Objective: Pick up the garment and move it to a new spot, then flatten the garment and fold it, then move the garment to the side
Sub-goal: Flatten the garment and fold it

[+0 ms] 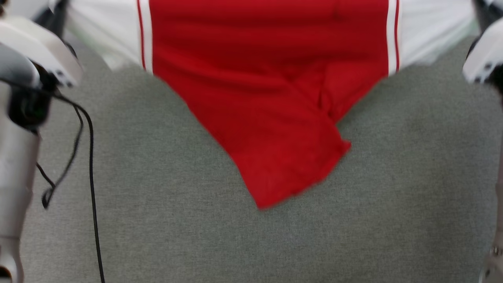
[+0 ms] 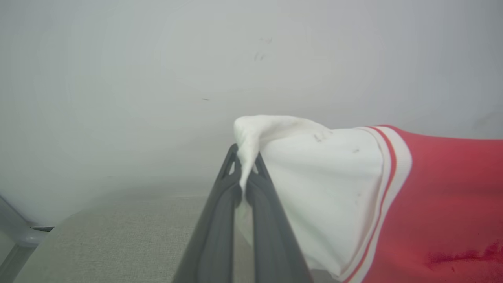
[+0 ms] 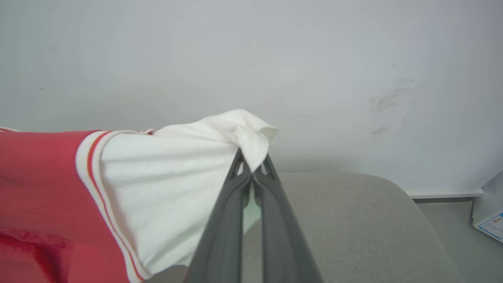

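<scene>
Ideally, left pincer (image 2: 246, 177) and right pincer (image 3: 251, 167), both clamped on garment (image 1: 271, 98), hold it taut, lower it level onto worktop (image 1: 157, 204).

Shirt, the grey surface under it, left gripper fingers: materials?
Shirt: soft knit-looking fabric, matte; it drapes and bunches. Grey surface: woven, upholstery-like cloth, matte, fine weave visible. Left gripper fingers: likely dark matte plastic, smooth; can't confirm.

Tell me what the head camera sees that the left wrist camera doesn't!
Head view: the shirt's red pointy bottom corner drooping over the grey surface, and a black cable. Left wrist view: the left claw shut, pinching the white sleeve's tip, with a pale wall behind. Both: red shirt, white sleeve, striped trim, grey surface.
</scene>
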### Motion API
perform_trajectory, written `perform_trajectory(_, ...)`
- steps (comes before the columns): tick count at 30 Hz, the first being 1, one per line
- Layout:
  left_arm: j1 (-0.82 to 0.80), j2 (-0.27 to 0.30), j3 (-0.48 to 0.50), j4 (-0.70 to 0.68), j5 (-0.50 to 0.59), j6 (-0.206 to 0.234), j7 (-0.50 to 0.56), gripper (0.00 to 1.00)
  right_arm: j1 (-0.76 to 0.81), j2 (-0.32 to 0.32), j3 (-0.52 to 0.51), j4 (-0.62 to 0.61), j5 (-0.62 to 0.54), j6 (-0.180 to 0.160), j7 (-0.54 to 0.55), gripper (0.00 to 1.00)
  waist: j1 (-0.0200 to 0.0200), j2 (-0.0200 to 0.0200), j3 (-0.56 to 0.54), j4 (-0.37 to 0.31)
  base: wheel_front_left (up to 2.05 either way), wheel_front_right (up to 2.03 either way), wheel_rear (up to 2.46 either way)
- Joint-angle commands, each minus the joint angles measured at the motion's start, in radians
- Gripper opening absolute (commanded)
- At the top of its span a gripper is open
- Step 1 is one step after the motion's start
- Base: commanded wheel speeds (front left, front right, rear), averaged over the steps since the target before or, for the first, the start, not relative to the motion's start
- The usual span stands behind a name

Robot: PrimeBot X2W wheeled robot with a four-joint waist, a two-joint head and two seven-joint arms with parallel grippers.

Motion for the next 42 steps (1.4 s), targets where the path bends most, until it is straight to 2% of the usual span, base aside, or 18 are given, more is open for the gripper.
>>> perform_trajectory(1, -0.03, 0.002, 0.01, 0.015, 0.004, -0.004, -0.016, 0.0, -0.037, -0.003, 0.0, 0.012, -0.01, -0.001, -0.017, 0.0, -0.0001, 0.0, 0.025, -0.007, 0.0, 0.0, 0.0)
perform_trajectory(8, -0.271, 0.034, 0.022, 0.111, 0.054, -0.022, -0.124, 0.0, -0.322, 0.003, -0.014, 0.115, -0.091, -0.001, -0.119, 0.0, -0.0001, 0.0, 0.128, -0.027, 0.0, 0.0, 0.0)
perform_trajectory(15, -0.483, 0.068, 0.009, 0.151, 0.103, -0.04, -0.198, 0.0, -0.589, 0.017, -0.024, 0.194, -0.159, -0.001, -0.203, 0.0, -0.0001, 0.0, 0.239, -0.049, 0.0, 0.0, 0.0)
perform_trajectory(22, -0.61, 0.09, 0.004, 0.188, 0.11, -0.054, -0.246, 0.0, -0.755, 0.04, -0.015, 0.27, -0.201, -0.001, -0.26, 0.0, -0.0001, 0.0, 0.338, -0.067, 0.0, 0.0, 0.0)
perform_trajectory(27, -0.622, 0.081, -0.014, 0.249, 0.084, -0.064, -0.256, 0.0, -0.786, 0.057, 0.008, 0.344, -0.194, -0.001, -0.298, 0.0, -0.0001, 0.0, 0.389, -0.066, 0.0, 0.0, 0.0)
perform_trajectory(33, -0.562, 0.057, -0.051, 0.315, 0.018, -0.068, -0.251, 0.0, -0.747, 0.069, 0.02, 0.446, -0.174, -0.001, -0.338, 0.0, -0.0001, 0.0, 0.418, -0.056, 0.0, 0.0, 0.0)
perform_trajectory(37, -0.476, 0.053, -0.095, 0.305, -0.061, -0.069, -0.26, 0.0, -0.691, 0.074, 0.042, 0.513, -0.148, -0.001, -0.373, 0.0, -0.0001, 0.0, 0.414, -0.049, 0.0, 0.0, 0.0)
perform_trajectory(42, -0.307, 0.053, -0.149, 0.259, -0.167, -0.069, -0.293, 0.0, -0.544, 0.077, 0.085, 0.574, -0.074, -0.001, -0.424, 0.0, -0.0001, 0.0, 0.375, -0.035, 0.0, 0.0, 0.0)
